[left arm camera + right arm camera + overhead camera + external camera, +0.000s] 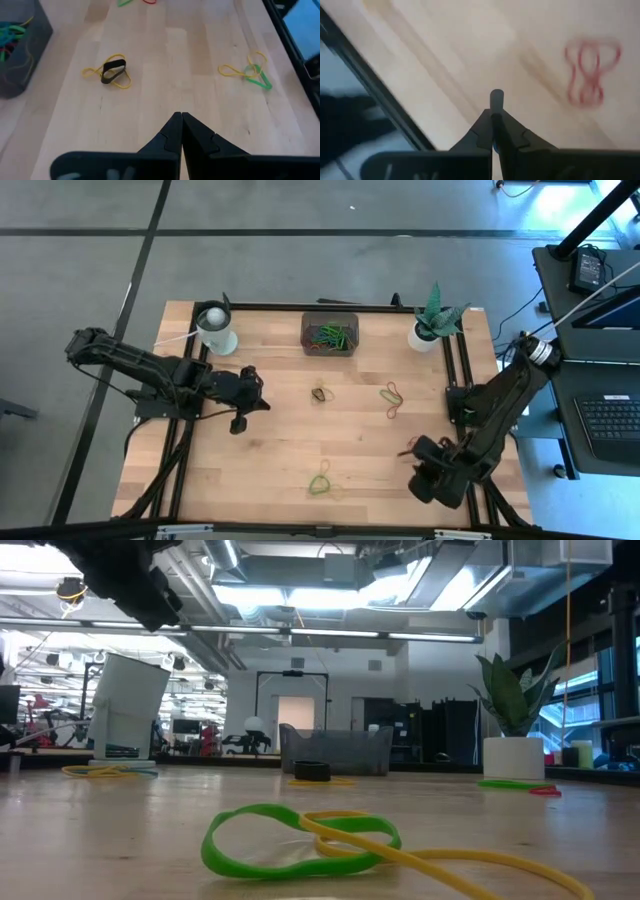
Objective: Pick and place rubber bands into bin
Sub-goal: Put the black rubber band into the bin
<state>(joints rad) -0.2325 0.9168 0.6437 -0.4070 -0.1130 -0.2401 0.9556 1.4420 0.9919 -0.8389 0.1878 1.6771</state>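
2 grippers clenched: left gripper [262, 404] empty, right gripper [407, 452] holding a thin dark band; bin [329, 333] untouched.

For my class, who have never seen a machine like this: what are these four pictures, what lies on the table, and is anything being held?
Two dark robot arms work at a wooden table. One camera looks straight down, one looks level across the tabletop, and one rides on each wrist. At the far edge stand a dark translucent rectangular bin holding coloured rubber bands, a white round cup and a white plant pot. Loose thin rubber bands lie scattered in green, yellow, red and black. The left gripper and right gripper are both shut; the right one holds a thin dark band, the left one none.
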